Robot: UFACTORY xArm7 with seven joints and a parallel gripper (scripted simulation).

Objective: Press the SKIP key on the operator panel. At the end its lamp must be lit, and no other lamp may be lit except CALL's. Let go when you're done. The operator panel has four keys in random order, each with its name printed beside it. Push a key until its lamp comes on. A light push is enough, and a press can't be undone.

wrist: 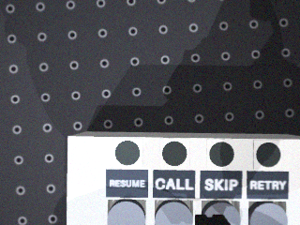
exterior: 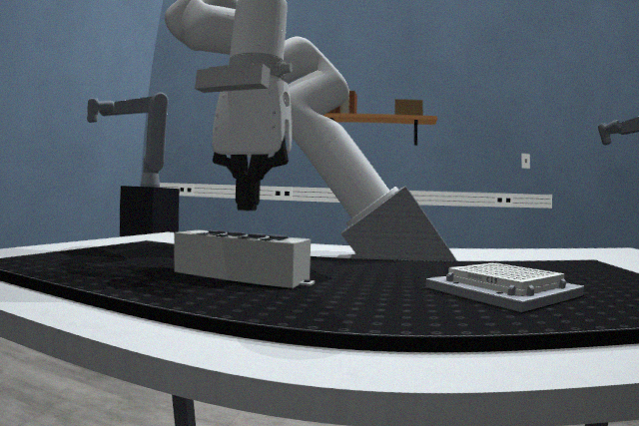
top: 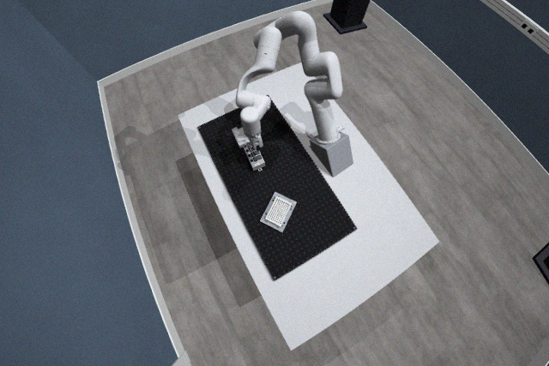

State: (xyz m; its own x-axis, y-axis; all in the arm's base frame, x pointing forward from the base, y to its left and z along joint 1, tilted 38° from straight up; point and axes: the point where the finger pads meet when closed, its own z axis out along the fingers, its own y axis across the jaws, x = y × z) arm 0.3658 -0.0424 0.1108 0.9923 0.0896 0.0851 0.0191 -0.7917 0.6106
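Here, four keys, four unlit lamps.

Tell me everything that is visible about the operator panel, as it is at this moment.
The operator panel is a long, pale grey box lying flat on the black perforated mat. Its top carries four dark round lamps, none lit, over labels reading RESUME, CALL, SKIP, RETRY, with a round grey key under each. The shut gripper hangs above the box, not touching it, its dark tip lined up over the SKIP key.
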